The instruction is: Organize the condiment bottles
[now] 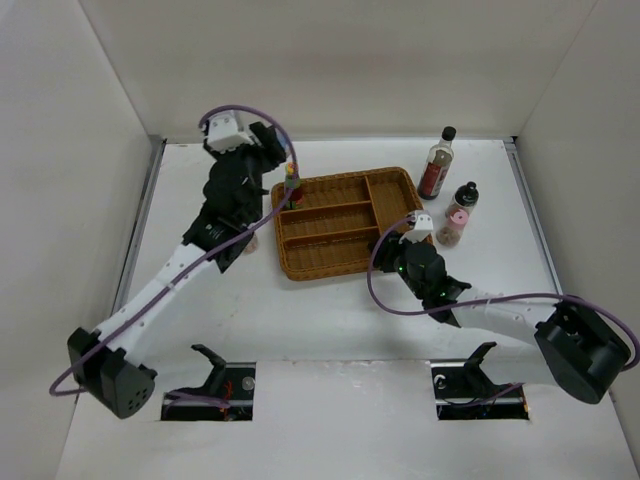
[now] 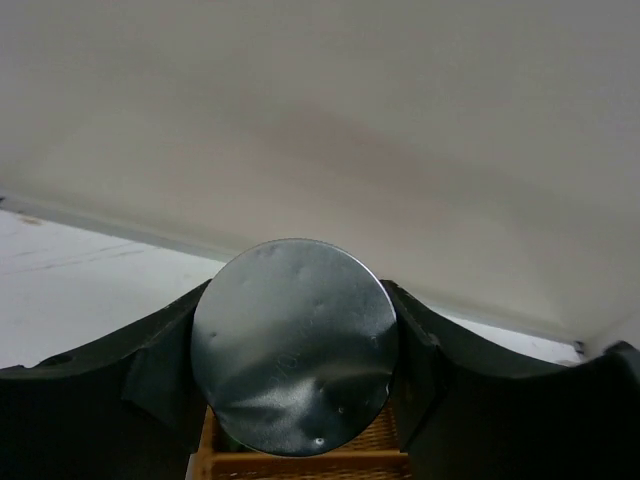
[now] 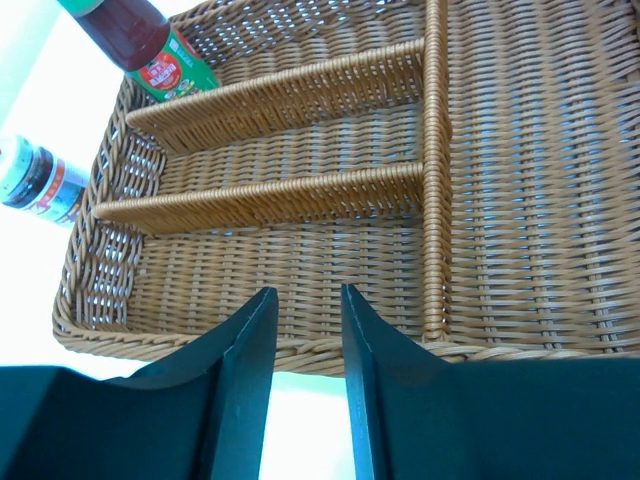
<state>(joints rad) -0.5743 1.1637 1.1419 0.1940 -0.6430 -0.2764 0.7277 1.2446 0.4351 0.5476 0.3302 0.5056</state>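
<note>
Round silvery object (image 3: pixel 140 40) between left fingers (image 2: pixel 150 375)

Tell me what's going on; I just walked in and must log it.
The left fingers are closed on a round silvery object above the far-left corner of the wicker tray, beside the red sauce bottle. The right fingers hang empty, slightly apart, at the tray's near rim. A tall dark bottle, a black-capped shaker and a pink-lidded shaker stand on the table right of the tray.
</note>
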